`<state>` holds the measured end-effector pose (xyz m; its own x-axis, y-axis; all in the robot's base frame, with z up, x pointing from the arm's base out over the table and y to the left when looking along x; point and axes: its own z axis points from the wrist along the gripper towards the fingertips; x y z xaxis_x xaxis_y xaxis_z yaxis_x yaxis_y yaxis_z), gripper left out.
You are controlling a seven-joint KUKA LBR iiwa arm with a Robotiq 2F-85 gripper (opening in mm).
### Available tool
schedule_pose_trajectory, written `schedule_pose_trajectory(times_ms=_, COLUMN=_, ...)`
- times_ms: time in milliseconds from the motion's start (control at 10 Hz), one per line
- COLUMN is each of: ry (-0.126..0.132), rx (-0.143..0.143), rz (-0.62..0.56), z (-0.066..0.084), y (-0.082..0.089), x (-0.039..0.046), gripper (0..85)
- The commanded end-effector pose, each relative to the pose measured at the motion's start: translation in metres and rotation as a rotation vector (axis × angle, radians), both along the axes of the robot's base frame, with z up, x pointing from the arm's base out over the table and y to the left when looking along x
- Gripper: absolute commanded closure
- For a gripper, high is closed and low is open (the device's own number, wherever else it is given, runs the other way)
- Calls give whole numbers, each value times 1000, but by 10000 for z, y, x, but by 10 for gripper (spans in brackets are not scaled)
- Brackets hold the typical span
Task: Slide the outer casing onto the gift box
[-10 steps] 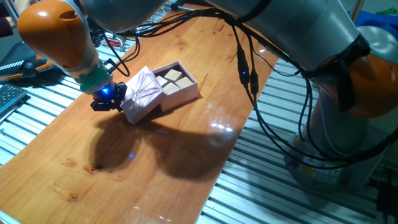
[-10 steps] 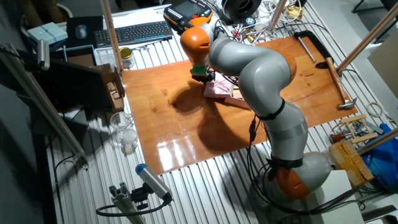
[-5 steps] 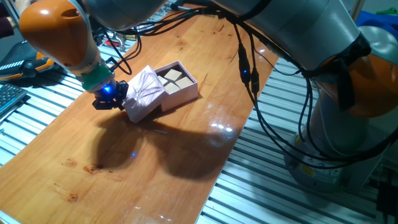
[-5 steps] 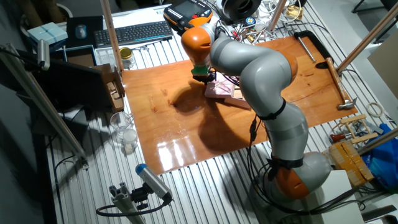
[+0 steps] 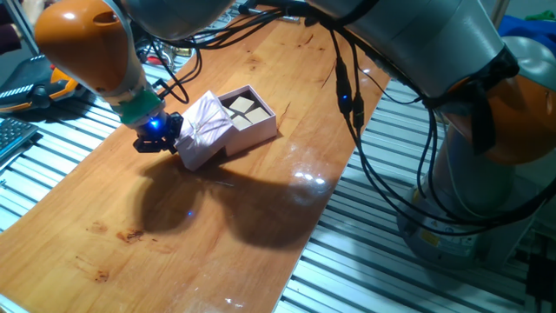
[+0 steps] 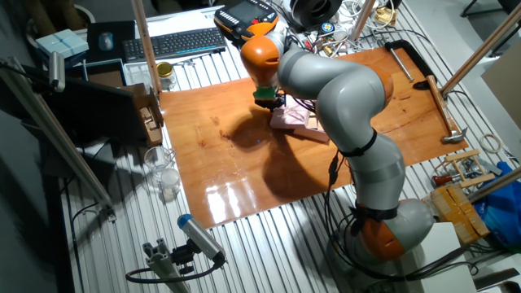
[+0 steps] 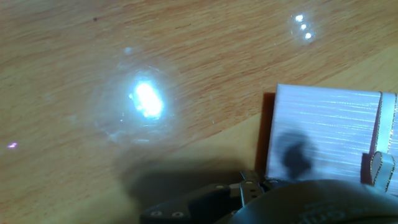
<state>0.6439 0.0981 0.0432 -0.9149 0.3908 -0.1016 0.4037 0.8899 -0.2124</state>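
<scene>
Edging closer to the box point(image 5: 254, 117), the gripper point(image 5: 161, 136) is pushing the casing point(image 5: 204, 130) over it; jaws shut; further pushing needed

open wood ahead, clutter at the far edge

the wooden table point(image 5: 217, 235) lies bare in front of the outer casing point(image 5: 206, 130) and gift box point(image 5: 248, 117). black cables point(image 5: 347, 104) hang over its right side; clamp and tools point(image 6: 423, 69) crowd the far edge.
</scene>
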Motion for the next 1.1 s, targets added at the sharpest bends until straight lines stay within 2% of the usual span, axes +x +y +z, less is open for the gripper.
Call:
schedule_pose_trajectory(times_ms=0, ry=1, rx=3, rz=3, z=-2, y=-16, x=-15, gripper=850)
schedule_pose_trajectory(times_ms=400, ry=12, rx=7, rz=8, z=61, y=-56, x=-38, gripper=850)
schedule_pose_trajectory(times_ms=1000, ry=1, rx=8, rz=4, z=34, y=-40, x=-35, gripper=850)
